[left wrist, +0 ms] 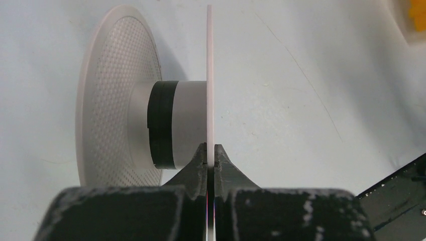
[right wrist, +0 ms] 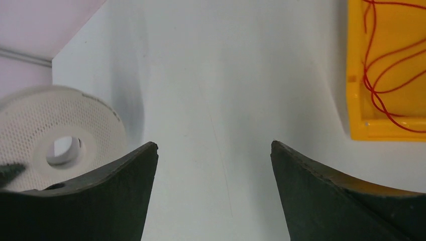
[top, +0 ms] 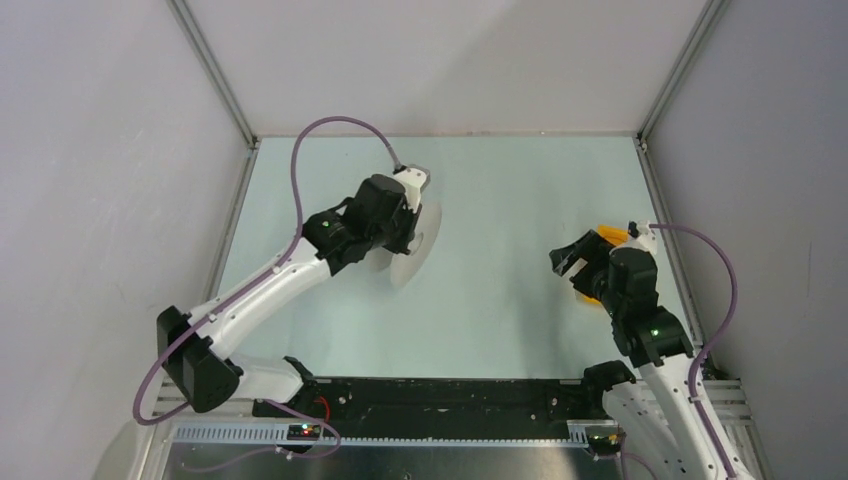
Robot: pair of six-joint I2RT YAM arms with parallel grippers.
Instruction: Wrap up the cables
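Note:
A white plastic spool hangs in the air over the table's middle left. In the left wrist view its near flange is edge-on and its far flange is perforated, with a black band on the core. My left gripper is shut on the near flange's rim; it also shows in the top view. The thin dark red wire lies in loose curls in a yellow tray. My right gripper is open and empty over bare table beside the tray, also seen from above. The spool shows to its left.
The yellow tray sits at the right, partly under the right arm. A hair-fine faint line crosses the table between spool and tray; I cannot tell if it is wire. Metal frame posts and grey walls border the table.

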